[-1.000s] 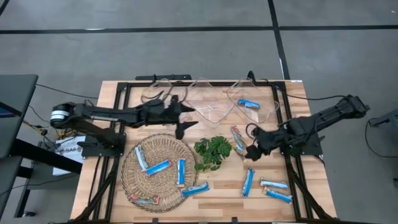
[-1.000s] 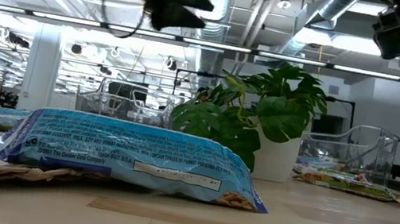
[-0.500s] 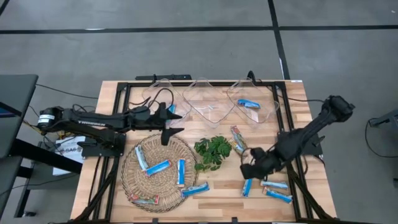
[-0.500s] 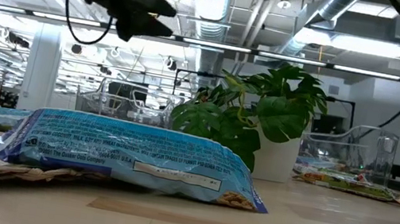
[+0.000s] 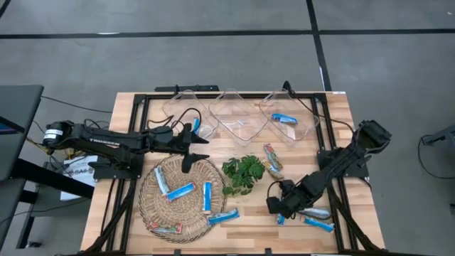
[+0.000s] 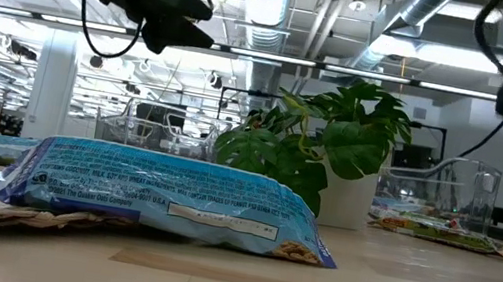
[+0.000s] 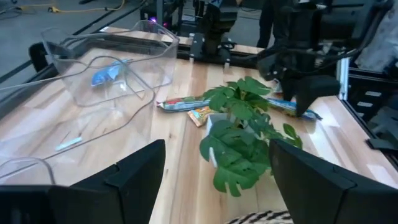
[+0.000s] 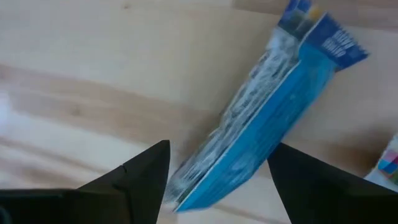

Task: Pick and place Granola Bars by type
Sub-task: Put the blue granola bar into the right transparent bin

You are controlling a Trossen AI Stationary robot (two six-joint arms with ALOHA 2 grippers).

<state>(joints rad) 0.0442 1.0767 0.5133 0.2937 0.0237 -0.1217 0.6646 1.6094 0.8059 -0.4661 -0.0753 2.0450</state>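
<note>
granola bars: a blue one (image 8: 273, 118) lies between the right gripper's (image 5: 279, 207) open fingers, arm stretched low near the plant (image 5: 242, 174); left gripper (image 5: 190, 151) open too.

In the high view the right claw (image 5: 279, 208) covers most of a blue bar (image 5: 281, 219). In the right wrist view that bar (image 8: 267, 118) is blurred, one end cut off by the edge. Wrapper print is unreadable.
</note>
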